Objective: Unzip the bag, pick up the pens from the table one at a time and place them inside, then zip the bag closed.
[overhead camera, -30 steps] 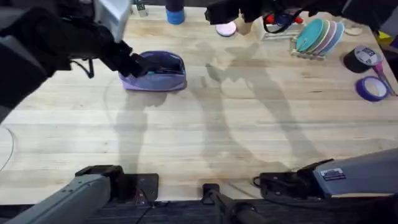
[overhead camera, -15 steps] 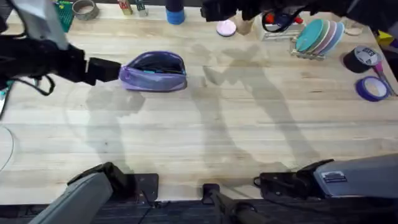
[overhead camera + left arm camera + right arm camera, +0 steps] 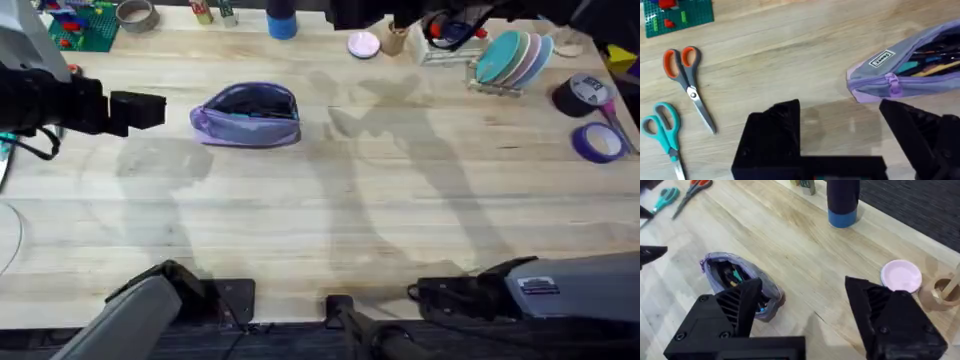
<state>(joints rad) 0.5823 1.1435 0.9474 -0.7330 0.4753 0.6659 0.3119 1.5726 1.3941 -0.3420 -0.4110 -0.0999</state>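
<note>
While the lavender pencil pouch (image 3: pixel 246 115) sat on the tabletop (image 3: pixel 400 220) toward the far left, its zipper gaped open along the top, and I could make out pens and coloured bits inside; the long axis ran left-right across the tabletop. The left end effector (image 3: pixel 140 110) hung just off the pouch's left end, level with it, fingers spread wide and holding nothing; in the left wrist view the pouch's zipper pull (image 3: pixel 893 83) sat just ahead of the open left end effector (image 3: pixel 840 130), so that arm looked like the nearer one for zipping it shut. The right end effector (image 3: pixel 805 305) was also wide open and empty, looking down at the pouch (image 3: pixel 742 285) from its right side. I saw no loose pens on the tabletop, so my guess was they were already in; I couldn't count them inside the pouch, though. Two pairs of scissors, orange (image 3: pixel 687 80) and teal (image 3: pixel 665 132), lay well off to the side.
</note>
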